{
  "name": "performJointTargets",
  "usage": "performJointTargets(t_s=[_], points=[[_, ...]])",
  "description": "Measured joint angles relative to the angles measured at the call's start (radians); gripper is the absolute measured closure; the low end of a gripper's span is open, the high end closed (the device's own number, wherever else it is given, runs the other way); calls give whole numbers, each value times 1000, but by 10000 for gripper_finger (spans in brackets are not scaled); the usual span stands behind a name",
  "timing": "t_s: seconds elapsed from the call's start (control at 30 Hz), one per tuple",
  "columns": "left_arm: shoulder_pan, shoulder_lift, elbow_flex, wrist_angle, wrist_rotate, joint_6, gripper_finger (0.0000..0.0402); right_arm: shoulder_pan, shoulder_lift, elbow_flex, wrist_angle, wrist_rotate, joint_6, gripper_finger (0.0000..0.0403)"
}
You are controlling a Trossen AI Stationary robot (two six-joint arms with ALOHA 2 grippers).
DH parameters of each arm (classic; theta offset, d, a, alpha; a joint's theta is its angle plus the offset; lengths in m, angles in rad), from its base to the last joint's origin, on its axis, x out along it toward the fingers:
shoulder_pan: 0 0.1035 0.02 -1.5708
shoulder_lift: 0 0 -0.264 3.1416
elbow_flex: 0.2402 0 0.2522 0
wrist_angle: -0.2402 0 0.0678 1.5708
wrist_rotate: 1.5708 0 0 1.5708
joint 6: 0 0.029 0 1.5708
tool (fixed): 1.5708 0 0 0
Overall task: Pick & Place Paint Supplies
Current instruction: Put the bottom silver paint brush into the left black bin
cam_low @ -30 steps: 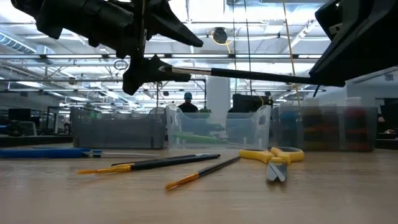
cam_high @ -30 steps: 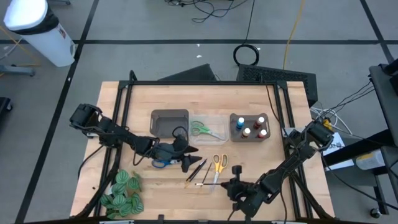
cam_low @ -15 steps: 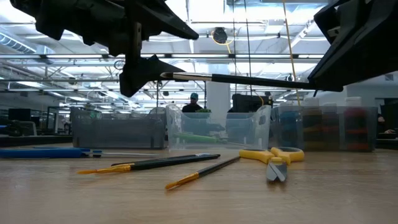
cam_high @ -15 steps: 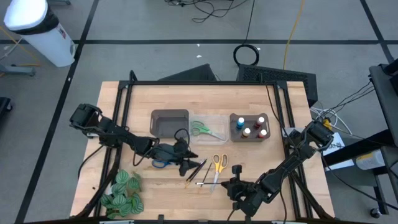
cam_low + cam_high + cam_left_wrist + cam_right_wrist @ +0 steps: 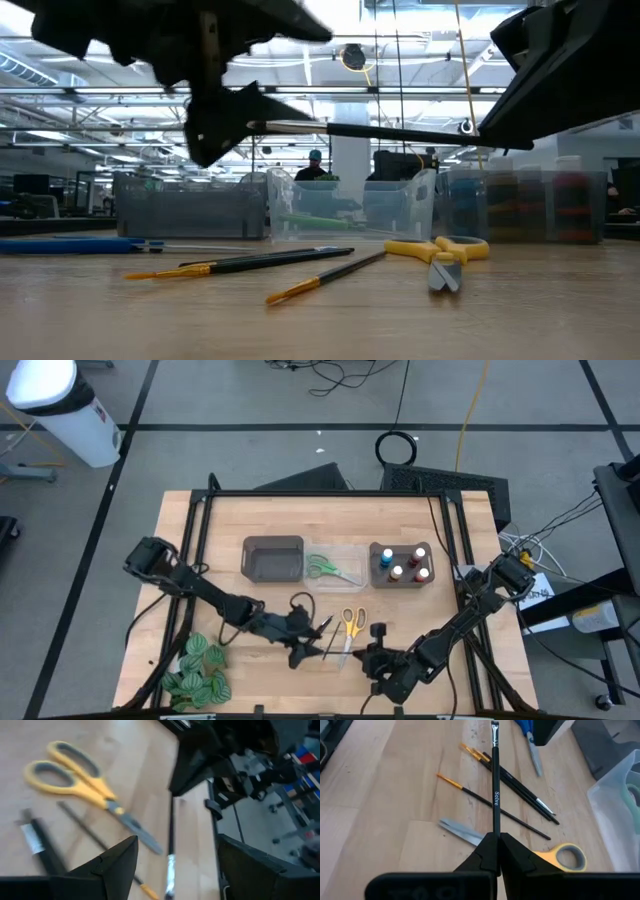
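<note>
- The right gripper [image 5: 495, 851] is clamped on a brush [image 5: 495, 795], holding it level above the table, bristle end pointing away from the fingers toward the left arm.
- The left gripper [image 5: 300, 632] hangs just off that bristle end with its fingers spread wide and nothing between them; in its wrist view the brush tip sits in the gap ahead of the fingers [image 5: 117, 862]. This looks like a hand-over about to happen, with the grasp not yet made.
- Below the held brush, more loose brushes [image 5: 515, 782] lie crossed on the wood.
- The yellow scissors [image 5: 351, 622] lie on the table just beside the right gripper, under the brush shaft.
- The blue scissors [image 5: 530, 740] lie beyond the brush tip, on the left gripper's side.
- Done, as far as shows: the green scissors [image 5: 322, 567] lie in the clear bin [image 5: 352, 550], and the paint bottles [image 5: 402, 564] stand in the bin next to it, both well beyond the grippers.
- The grey bin [image 5: 272, 557] looks empty.
- Left to do, by my reading: the held brush, the loose brushes, and the yellow and blue scissors.
</note>
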State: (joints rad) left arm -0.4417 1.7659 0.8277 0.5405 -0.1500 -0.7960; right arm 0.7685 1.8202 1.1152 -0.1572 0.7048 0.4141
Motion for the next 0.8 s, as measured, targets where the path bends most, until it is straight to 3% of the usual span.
performJointTargets(t_s=[0.1, 0.4, 0.6, 0.7, 0.8], points=[[2, 47, 78, -33, 40, 37, 121, -2, 0, 0, 10, 0, -7, 403], [6, 124, 258, -351, 75, 77, 121, -3, 0, 1, 14, 0, -26, 403], [25, 147, 291, -375, 97, 76, 124, -3, 0, 1, 19, -1, -34, 403], [31, 146, 291, -383, 98, 76, 145, -3, 0, 1, 19, -2, -34, 403], [31, 146, 291, -389, 103, 65, 192, -3, 0, 1, 21, -2, -34, 403]])
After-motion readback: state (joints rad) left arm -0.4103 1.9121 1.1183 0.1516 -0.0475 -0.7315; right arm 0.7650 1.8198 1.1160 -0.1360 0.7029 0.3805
